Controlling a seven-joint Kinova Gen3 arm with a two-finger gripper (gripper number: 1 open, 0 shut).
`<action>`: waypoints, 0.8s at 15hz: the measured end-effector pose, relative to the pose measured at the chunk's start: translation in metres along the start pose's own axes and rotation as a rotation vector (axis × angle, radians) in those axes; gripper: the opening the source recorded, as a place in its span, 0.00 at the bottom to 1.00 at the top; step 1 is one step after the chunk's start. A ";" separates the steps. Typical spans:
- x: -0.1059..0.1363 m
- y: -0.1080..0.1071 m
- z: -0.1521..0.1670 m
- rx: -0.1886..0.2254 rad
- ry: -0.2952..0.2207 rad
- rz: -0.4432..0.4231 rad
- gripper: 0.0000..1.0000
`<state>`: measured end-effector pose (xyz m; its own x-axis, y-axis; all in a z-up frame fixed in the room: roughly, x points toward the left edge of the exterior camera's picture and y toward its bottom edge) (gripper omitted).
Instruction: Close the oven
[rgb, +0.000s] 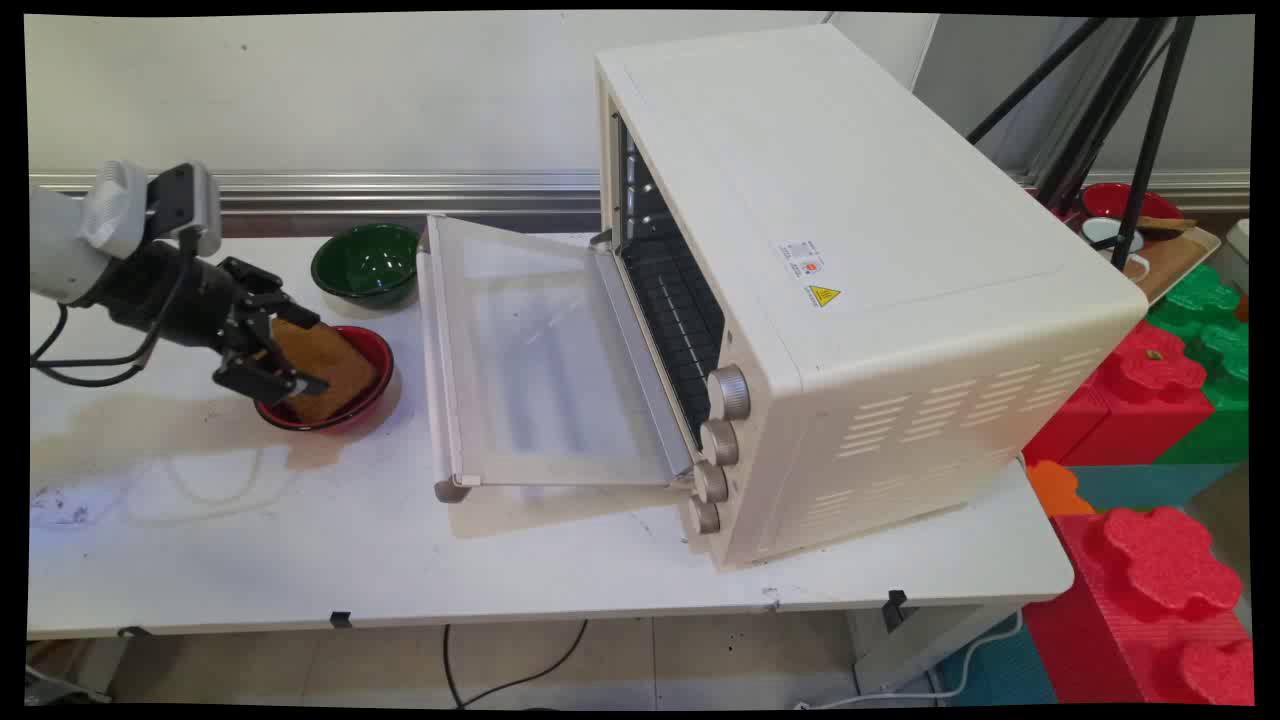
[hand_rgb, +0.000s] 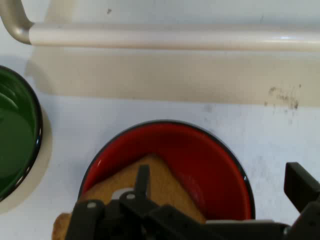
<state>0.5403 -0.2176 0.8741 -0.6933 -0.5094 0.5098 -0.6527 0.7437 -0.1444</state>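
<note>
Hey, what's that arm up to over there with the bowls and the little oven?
The arm's black gripper is down at the red bowl, its fingers on either side of a brown slice of toast that leans in the bowl. A green bowl sits just behind. To the right, the cream toaster oven stands on the white table with its glass door dropped open.

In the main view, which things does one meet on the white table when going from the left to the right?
End effector closed on the slice of bread → red bowl → open oven door → control knobs → body of the cream toaster oven.
</note>
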 end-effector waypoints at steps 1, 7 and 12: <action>0.005 -0.001 0.003 -0.005 0.007 -0.014 1.00; 0.020 -0.002 0.021 -0.013 0.023 -0.063 1.00; 0.026 -0.001 0.039 -0.014 0.020 -0.072 0.00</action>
<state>0.5109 -0.2487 0.8542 -0.6382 -0.5535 0.5351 -0.6964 0.7114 -0.0947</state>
